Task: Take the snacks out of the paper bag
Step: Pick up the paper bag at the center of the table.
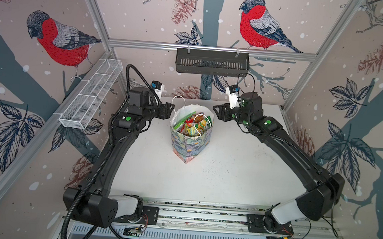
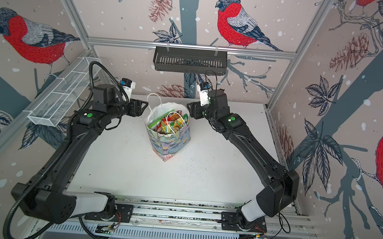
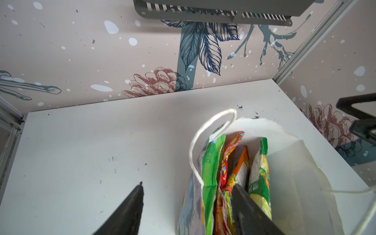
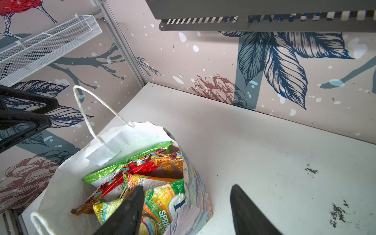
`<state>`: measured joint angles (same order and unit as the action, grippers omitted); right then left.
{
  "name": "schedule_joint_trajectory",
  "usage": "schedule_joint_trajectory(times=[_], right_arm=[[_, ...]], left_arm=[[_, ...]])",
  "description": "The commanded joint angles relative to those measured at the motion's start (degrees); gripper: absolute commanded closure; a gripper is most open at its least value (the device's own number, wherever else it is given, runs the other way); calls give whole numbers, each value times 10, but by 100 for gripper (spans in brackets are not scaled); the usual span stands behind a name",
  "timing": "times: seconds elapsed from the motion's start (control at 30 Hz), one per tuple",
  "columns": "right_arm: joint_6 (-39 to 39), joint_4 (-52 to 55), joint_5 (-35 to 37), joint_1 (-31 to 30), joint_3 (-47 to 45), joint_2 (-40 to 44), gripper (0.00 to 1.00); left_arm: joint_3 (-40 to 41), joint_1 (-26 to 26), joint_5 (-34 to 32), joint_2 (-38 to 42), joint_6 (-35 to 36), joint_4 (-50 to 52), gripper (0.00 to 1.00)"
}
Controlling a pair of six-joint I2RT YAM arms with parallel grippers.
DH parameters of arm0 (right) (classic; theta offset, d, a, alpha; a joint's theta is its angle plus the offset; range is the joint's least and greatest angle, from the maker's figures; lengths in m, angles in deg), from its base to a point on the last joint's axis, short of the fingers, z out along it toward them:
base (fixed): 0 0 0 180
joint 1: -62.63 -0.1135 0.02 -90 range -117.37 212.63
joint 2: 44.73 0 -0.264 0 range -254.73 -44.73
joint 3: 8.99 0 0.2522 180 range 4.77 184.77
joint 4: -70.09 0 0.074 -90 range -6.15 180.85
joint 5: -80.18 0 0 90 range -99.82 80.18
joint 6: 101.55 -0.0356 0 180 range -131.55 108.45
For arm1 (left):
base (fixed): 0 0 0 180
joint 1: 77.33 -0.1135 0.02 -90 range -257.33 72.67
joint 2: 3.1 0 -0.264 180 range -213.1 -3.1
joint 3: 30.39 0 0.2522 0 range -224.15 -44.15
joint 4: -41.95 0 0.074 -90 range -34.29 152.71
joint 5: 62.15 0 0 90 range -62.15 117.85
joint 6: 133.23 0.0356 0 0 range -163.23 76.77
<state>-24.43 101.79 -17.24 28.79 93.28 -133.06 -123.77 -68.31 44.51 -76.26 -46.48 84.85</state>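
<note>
The wrist views show the left pincer (image 3: 188,184) and right pincer (image 4: 187,185) gaping empty beside the paper bag (image 4: 67,183).

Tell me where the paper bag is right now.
In both top views the paper bag stands upright on the white table, nearer the back wall, between the left gripper and right gripper, with snacks inside.
</note>
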Motion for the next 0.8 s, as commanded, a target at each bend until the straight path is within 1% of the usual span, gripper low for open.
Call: schedule_joint_trajectory(times=[0.0, 0.07, 0.2, 0.27, 0.43, 0.57, 0.77], right_arm=[[13, -3, 3, -2, 16, -15, 34], [13, -5, -4, -3, 30, -29, 37], [11, -6, -12, -8, 53, -51, 41], [10, -6, -13, -10, 66, -62, 42], [12, 9, -19, -14, 101, -94, 46], [12, 11, -22, -21, 110, -109, 47], [14, 23, -26, -26, 128, -129, 49]], left_arm=[[5, 1, 33, 6, 21, 50, 34], [12, 7, 40, 3, 28, 63, 36], [36, 10, 14, -1, 23, 57, 37], [45, 10, 26, -6, 20, 41, 37], [43, 14, 23, -22, 16, 17, 40], [41, 14, 23, -32, 16, 2, 43], [19, 21, 14, -67, 25, 17, 61]])
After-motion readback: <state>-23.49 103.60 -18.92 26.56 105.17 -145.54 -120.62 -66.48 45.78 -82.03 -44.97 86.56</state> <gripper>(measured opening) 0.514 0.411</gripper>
